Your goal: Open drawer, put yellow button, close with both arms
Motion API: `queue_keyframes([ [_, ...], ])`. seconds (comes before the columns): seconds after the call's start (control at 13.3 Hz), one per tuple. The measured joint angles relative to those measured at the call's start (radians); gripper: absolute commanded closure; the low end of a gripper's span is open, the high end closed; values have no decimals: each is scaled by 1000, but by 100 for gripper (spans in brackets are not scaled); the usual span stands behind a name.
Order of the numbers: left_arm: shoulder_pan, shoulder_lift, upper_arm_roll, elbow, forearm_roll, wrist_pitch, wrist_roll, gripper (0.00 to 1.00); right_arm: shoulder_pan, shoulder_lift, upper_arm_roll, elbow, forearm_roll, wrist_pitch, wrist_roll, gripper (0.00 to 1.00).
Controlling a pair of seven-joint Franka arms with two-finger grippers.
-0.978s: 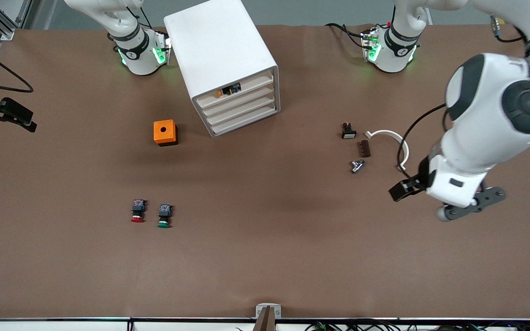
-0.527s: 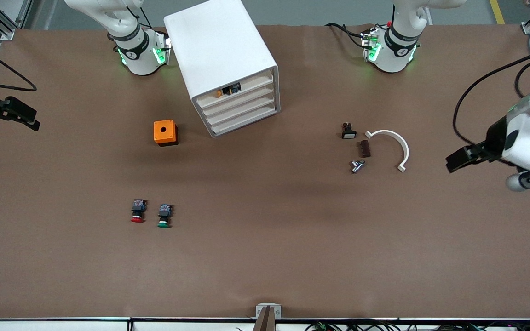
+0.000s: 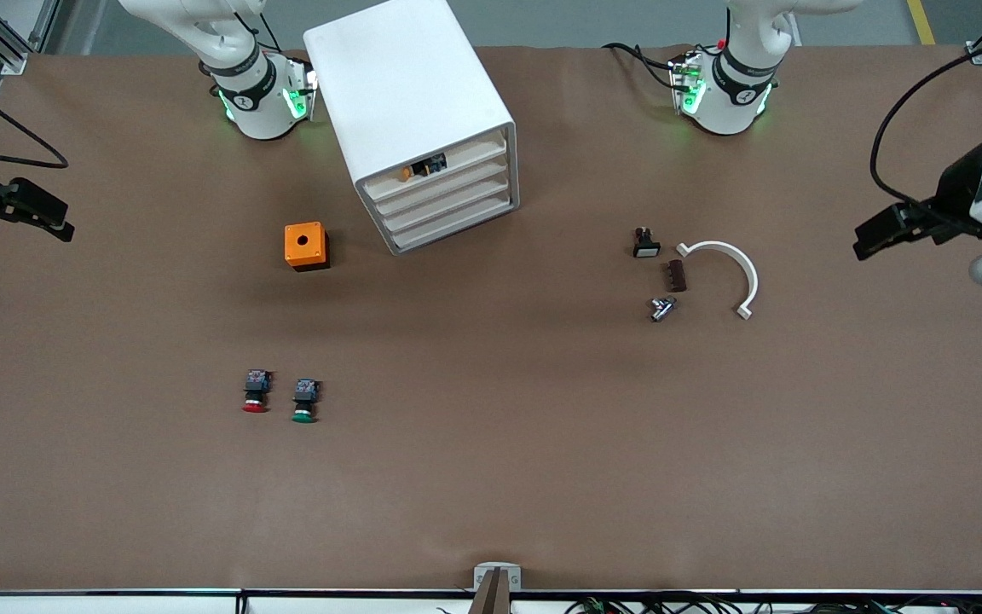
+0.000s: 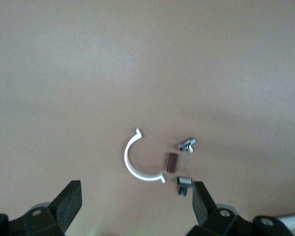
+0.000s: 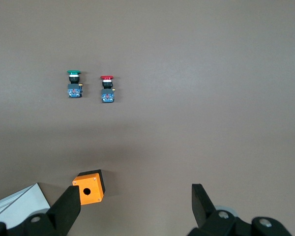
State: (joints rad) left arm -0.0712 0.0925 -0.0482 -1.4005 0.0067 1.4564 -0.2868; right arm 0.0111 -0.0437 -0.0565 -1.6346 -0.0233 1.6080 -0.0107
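Two black two-finger grippers stood released and empty, each up in the air at its own end of the table. Left gripper [image 3: 875,234] hung over bare brown tabletop [image 3: 491,477] at the left arm's end, fingers spread wide in the left wrist view. Right gripper [image 3: 39,213] hung over the right arm's end, fingers likewise apart.

Small yellow-capped push-button switch [image 3: 419,169] lay inside the uppermost shallow white drawer [image 3: 440,166] of the large white rounded cabinet [image 3: 410,111]. Its long axis ran along the drawer front, yellow cap toward the right arm's end. Drawer front looked about level with the three lower ones; judged shut or nearly so, task near finished. If a last push were needed, both grippers lay well apart from the cabinet, the right somewhat nearer.

Front view alone showed cabinet front and button. Left wrist view showed only the white curved plastic clip [image 4: 136,162] and small parts beside it. Right wrist view showed the orange square box with a round hole [image 5: 90,187], the red-capped switch [image 5: 107,88] and green-capped switch [image 5: 74,84].
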Motion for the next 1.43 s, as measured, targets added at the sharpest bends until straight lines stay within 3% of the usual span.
queue_keyframes([
  [0.23,29,-108,-9,-118,-2,5,50,1,0,0,5,0,0,-4,0,0],
  [0.45,65,-156,-33,-175,-2,12,52,1,4,0,7,0,0,-4,0,0],
  [1.43,82,-161,-47,-182,-2,17,52,1,8,1,8,0,0,-4,-9,0],
])
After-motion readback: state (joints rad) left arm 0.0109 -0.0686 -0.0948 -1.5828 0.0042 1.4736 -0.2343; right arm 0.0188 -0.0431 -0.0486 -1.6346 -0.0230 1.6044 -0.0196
